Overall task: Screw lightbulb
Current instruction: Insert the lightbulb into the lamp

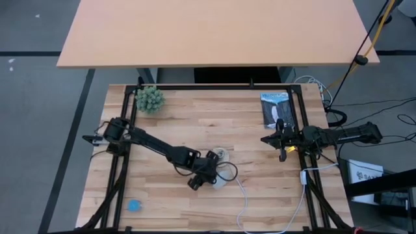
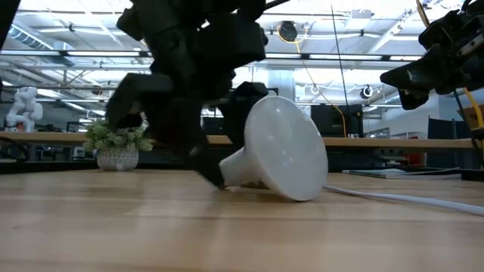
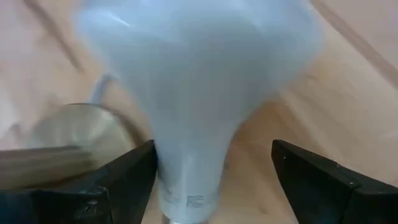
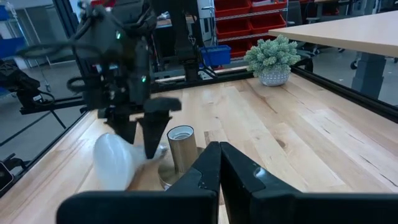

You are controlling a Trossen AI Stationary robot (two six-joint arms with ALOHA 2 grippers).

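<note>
Frosted lightbulb (image 3: pixel 193 87) fills the left wrist view, lying tilted on the worktop (image 1: pixel 195 123), its narrow neck between the spread fingers (image 3: pixel 124 180) of the left claw (image 1: pixel 203 179), which straddle it without visibly pinching, presumably lined up for a grasp. Just beside the claw stands the upright socket (image 4: pixel 180 146) with its white cord (image 1: pixel 244 201). Well apart, the right claw (image 1: pixel 281 148) hovers with fingers pressed together, waiting near a booklet (image 1: pixel 275 109).
</note>
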